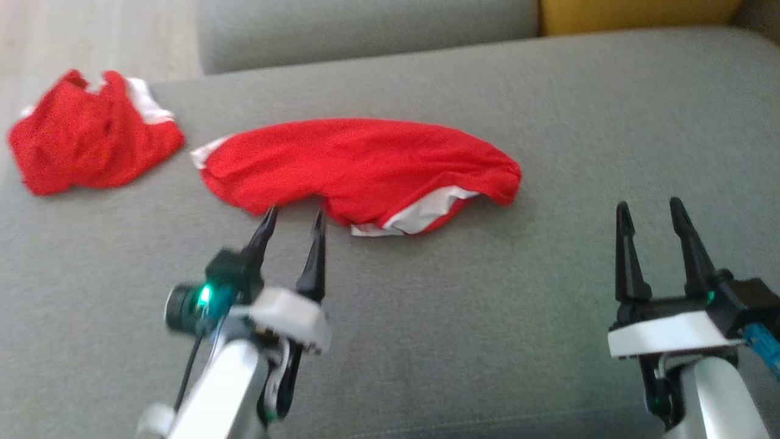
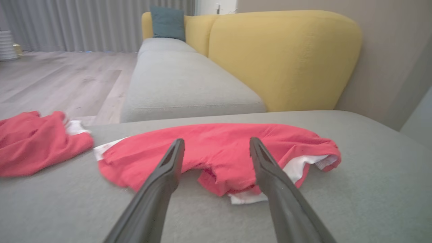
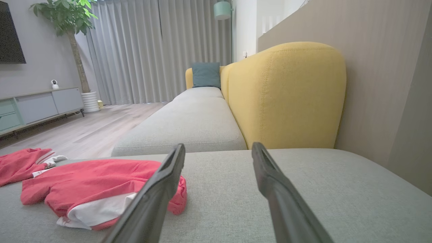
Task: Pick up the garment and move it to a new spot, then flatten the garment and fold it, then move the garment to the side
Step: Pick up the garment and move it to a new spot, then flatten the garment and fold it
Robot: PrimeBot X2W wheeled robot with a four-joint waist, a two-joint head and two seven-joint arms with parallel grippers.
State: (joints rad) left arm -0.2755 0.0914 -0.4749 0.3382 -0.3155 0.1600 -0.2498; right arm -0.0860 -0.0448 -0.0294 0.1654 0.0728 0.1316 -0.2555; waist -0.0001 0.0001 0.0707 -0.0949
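Note:
A red garment (image 1: 359,167) with white trim lies folded in a long curved shape on the grey sofa cushion (image 1: 487,305); it also appears in the left wrist view (image 2: 216,152) and the right wrist view (image 3: 94,182). My left gripper (image 1: 294,221) (image 2: 216,148) is open just at the garment's near edge, nothing between its fingers. My right gripper (image 1: 651,212) (image 3: 218,150) is open over bare cushion, off to the garment's right.
A second red garment (image 1: 85,143) (image 2: 37,141) (image 3: 20,162) lies crumpled at the cushion's far left edge. A yellow sofa back (image 2: 283,57) and another grey seat (image 2: 182,84) lie beyond. Wooden floor (image 2: 57,81) is to the left.

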